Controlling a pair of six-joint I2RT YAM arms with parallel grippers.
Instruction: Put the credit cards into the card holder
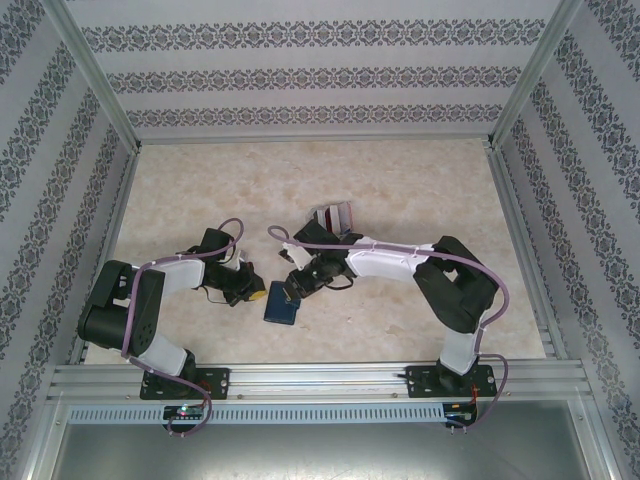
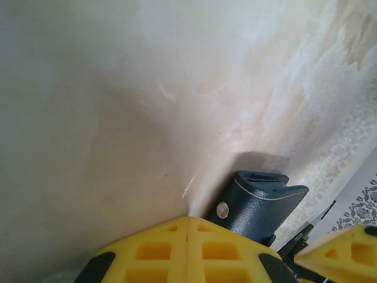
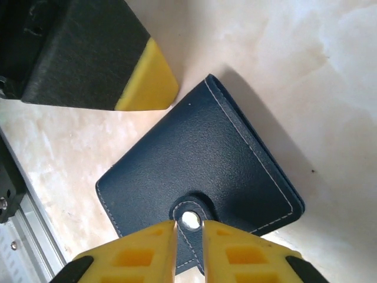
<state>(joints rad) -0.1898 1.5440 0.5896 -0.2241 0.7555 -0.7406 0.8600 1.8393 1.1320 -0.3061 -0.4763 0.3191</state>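
The navy card holder (image 1: 282, 305) lies closed on the table between the two arms, its pale snap button (image 3: 189, 220) fastened on the strap. My right gripper (image 3: 189, 223) hovers over it, its yellow fingers a narrow gap apart on either side of the snap, gripping nothing. My left gripper (image 2: 187, 219) is shut and empty, its tip low on the table just left of the card holder (image 2: 262, 200). In the right wrist view the left gripper (image 3: 144, 82) sits beside the holder's far corner. The credit cards (image 1: 335, 217), red and grey, stand bunched behind the right arm.
The marble-patterned tabletop (image 1: 400, 180) stretches open behind and to both sides of the arms. Patterned walls and metal posts (image 1: 95, 75) enclose it. A metal rail (image 1: 320, 378) runs along the near edge, close to the card holder.
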